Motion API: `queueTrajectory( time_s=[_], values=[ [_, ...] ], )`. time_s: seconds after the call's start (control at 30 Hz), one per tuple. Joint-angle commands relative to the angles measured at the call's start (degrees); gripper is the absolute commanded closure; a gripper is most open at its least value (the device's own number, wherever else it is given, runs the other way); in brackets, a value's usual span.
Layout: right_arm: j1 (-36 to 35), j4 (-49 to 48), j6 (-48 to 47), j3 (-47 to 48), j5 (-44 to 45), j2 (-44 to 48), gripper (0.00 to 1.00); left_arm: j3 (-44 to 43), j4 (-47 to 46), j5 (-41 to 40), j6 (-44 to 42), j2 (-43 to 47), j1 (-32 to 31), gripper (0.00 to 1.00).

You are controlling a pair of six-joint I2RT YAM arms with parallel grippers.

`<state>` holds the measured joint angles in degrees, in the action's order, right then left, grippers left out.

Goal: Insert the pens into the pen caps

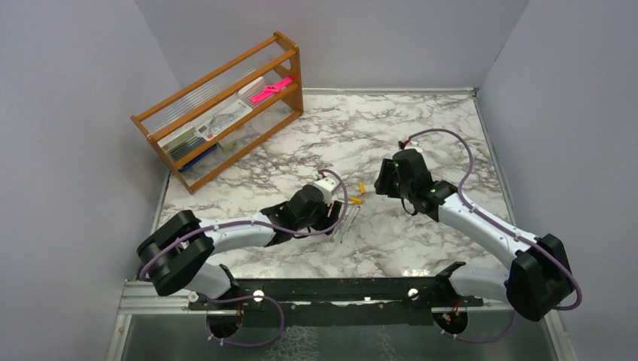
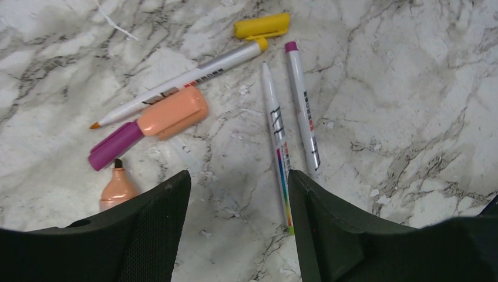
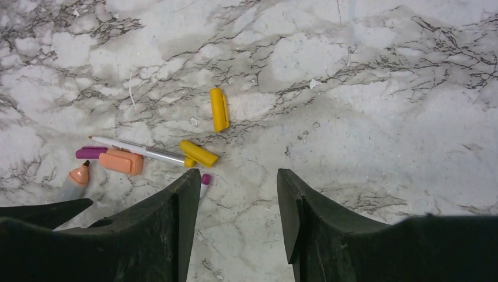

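Note:
In the left wrist view several pens lie on the marble: a white pen with an orange tip and yellow end, two slim white pens and a peach marker. An orange-pink pen cap lies against a purple pen cap. A yellow pen cap lies beyond them. My left gripper hangs open over bare marble, its right finger beside the rainbow-striped pen. My right gripper is open and empty. Ahead of it lie two yellow pen caps.
A wooden rack stands at the back left and holds a bright pink item and flat sheets. Grey walls close in the marble table. The two arms meet near the table's middle, close to the yellow caps.

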<state>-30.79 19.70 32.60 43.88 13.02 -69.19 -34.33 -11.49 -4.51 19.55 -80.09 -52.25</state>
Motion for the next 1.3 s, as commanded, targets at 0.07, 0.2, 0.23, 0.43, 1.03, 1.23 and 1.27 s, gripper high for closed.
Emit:
queueTrajectory(
  time_s=[0.07,0.2,0.23,0.43,1.03,1.23,1.27],
  values=[
    [-0.15,0.16,-1.62,-1.86,0.56,1.29,0.49,-2.53,0.17,-0.31,-0.92,-3.43,-3.45,0.36],
    [-0.15,0.67,-1.71,-2.27,1.1,2.14,0.49,-3.3,0.55,-1.45,-1.09,-4.75,-4.83,0.36],
    [-0.15,0.76,-1.81,-2.4,1.27,2.32,0.49,-3.56,0.72,-1.79,-1.09,-5.11,-5.2,0.36],
    [-0.15,0.93,-2.19,-2.83,1.91,2.94,0.49,-4.62,0.98,-3.01,-0.43,-7.37,-6.63,0.41],
    [-0.14,0.72,-2.45,-4.72,1.66,4.06,0.51,-7.33,4.98,-9.65,0.12,-12.11,-9.27,0.65],
    [-0.15,0.46,-2.8,-4.81,1.2,3.71,0.51,-8.26,4.14,-6.91,-0.67,-16.04,-9.27,1.0],
    [-0.15,0.43,-2.8,-4.72,0.7,3.83,0.51,-8.48,4.23,-6.84,-0.81,-16.54,-9.27,1.0]
  ],
)
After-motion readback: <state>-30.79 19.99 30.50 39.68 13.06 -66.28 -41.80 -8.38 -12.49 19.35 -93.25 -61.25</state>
